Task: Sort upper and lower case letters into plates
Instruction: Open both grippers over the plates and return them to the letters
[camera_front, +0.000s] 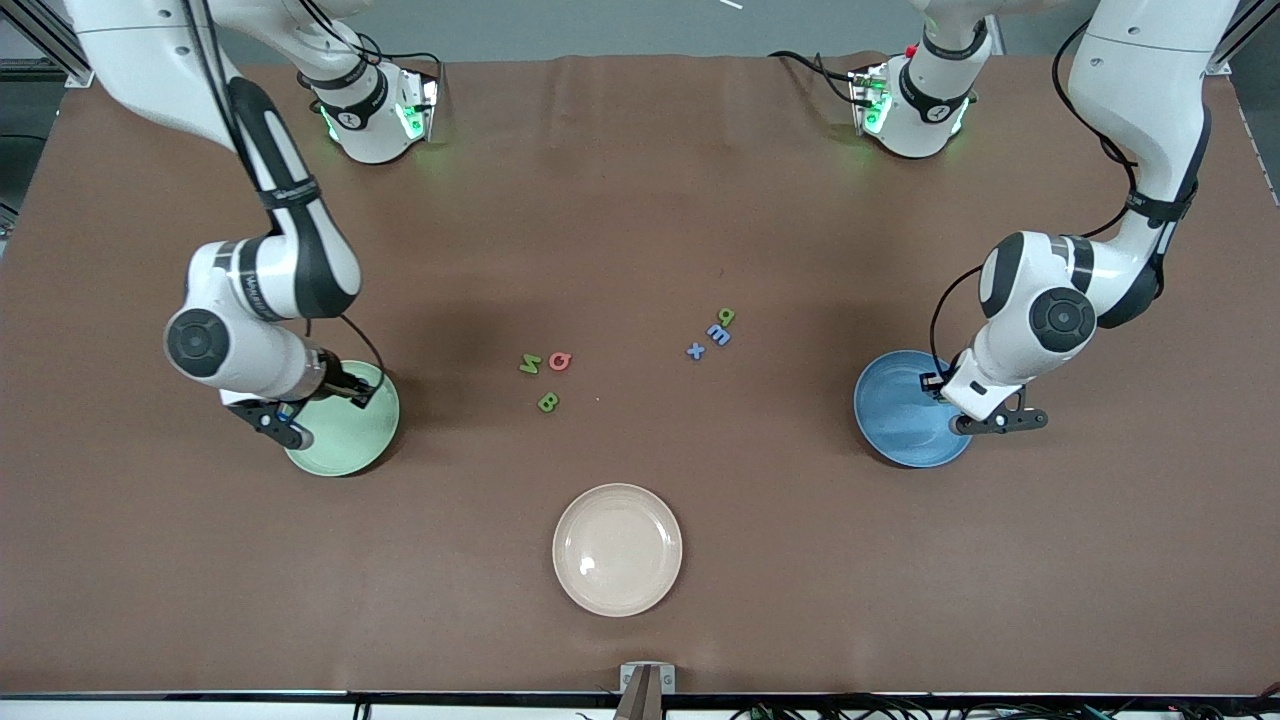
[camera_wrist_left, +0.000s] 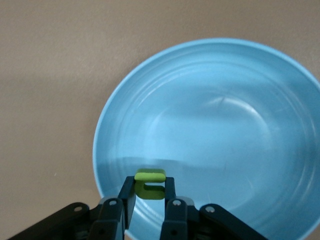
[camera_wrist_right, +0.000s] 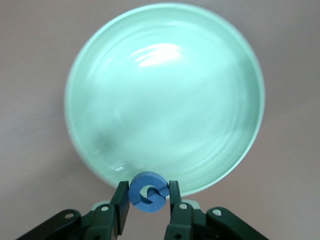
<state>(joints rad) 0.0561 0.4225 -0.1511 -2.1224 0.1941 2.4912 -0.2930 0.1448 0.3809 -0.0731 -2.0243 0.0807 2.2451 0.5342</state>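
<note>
The left gripper (camera_wrist_left: 150, 200) was pinching a small green letter (camera_wrist_left: 150, 183) between its fingertips. It hung over the blue plate (camera_wrist_left: 210, 135), above the rim region at that plate's edge nearest the left arm's end of the table, so the bowl of the plate lay directly ahead of and beneath the held letter. The letter's open side faced sideways across the jaws; which character it was, and its case, could not be read with confidence.

The right gripper (camera_wrist_right: 146, 202) was clamped on a small round blue letter (camera_wrist_right: 147, 191). It hung over the rim of the mint green plate (camera_wrist_right: 165, 95), with nearly the whole dish spread out ahead of the fingers. The character looked like a rounded form with an inner hook; its case could not be determined.

Judgement: both arms appeared to be at the release step. The governing relation was the same for each: the held letter sat above the plate's rim rather than its centre, so a short inward advance before letting go would lower the risk of the piece striking the rim and bouncing onto the table (camera_front: 640, 180).

Both plates were empty in the wrist views. The cream plate (camera_front: 617, 549), nearest the front camera, was also empty.

Six letters remained on the table between the two plates: a green, a red and a second green letter (camera_front: 548, 402) toward the right arm's end, and three more (camera_front: 718, 334) clustered toward the left arm's end.
</note>
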